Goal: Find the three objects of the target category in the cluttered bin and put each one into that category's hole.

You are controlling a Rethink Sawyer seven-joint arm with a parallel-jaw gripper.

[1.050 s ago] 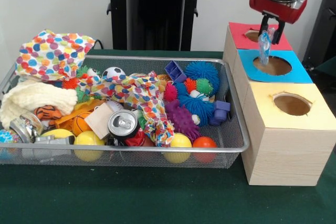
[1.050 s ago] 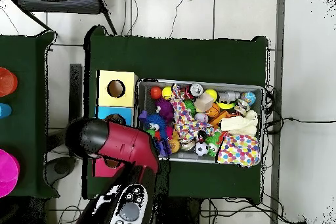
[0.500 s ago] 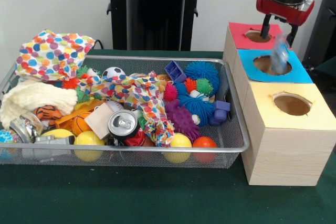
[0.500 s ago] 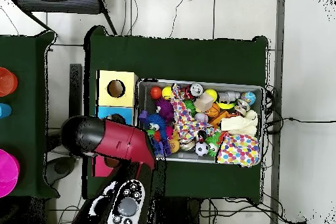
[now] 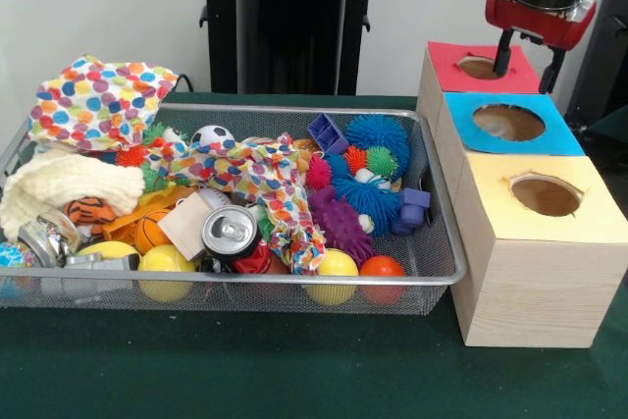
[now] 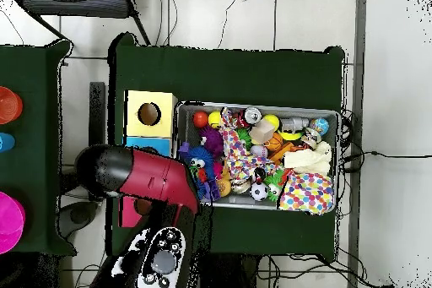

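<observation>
Front view: the wire bin [image 5: 432, 272] lies left of the blue-topped hole [image 5: 508, 123], with a drink can [image 5: 231, 233] leaning amid balls and cloth. Over that hole's far right side hangs the gripper [image 5: 528, 54], fingers apart and empty. Overhead, the arm hides the gripper but shows the bin's layout.

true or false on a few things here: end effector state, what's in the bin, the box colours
1. The end effector is open and holds nothing. True.
2. It hangs over the bin. False: it is above the red-topped box and blue-topped box.
3. A soda can lies in the bin. True.
4. The nearest box has a green top. False: the yellow-topped box is nearest.
</observation>
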